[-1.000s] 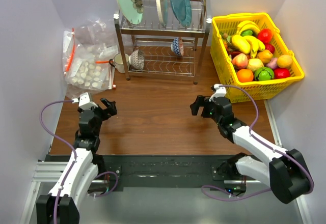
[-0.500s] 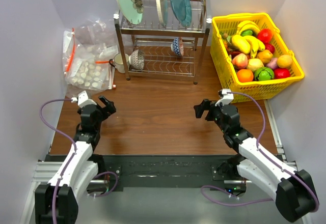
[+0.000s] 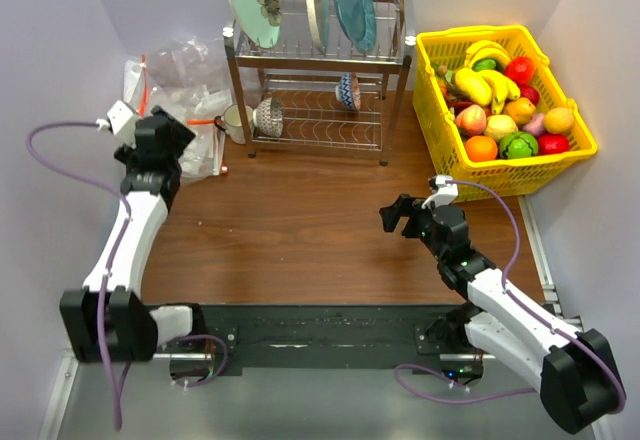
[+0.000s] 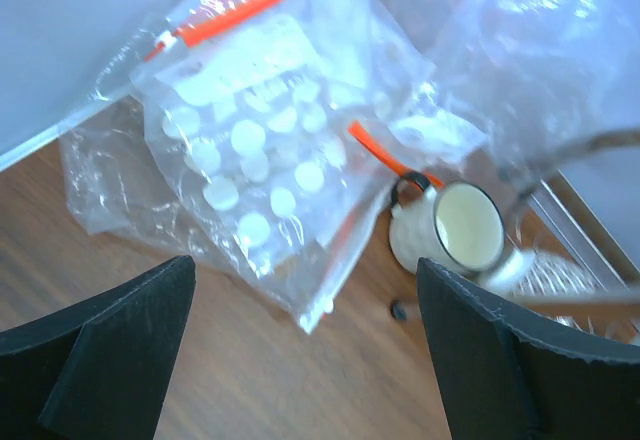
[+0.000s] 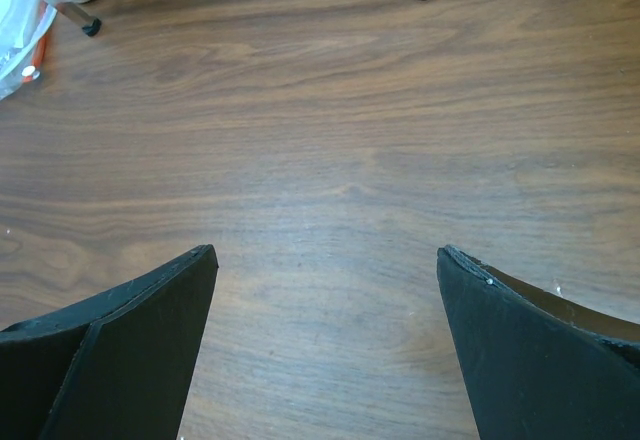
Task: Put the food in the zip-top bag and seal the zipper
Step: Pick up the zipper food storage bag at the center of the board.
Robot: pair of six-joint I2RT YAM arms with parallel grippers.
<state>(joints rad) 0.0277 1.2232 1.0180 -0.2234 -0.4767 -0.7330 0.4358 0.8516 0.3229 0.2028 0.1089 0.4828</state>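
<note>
The food (image 3: 500, 110) is piled in a yellow basket (image 3: 510, 178) at upper right. The clear zip-top bag (image 3: 190, 60) lies crumpled at upper left. The left hand (image 4: 305, 270) hovers released over a bag of white lumps (image 4: 250, 150). The right hand (image 5: 325, 255) is released above the bare tabletop (image 3: 300, 220).

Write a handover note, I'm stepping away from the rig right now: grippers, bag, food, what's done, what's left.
Left gripper: jaws open, empty, over the bags of white lumps at rear left.
Right gripper: jaws open, empty, over the table.
Food: all in the yellow basket.
Zip-top bag: in the rear-left pile, no food inside.
Done: nothing.
To do: grasp bag, load food, seal it.
</note>
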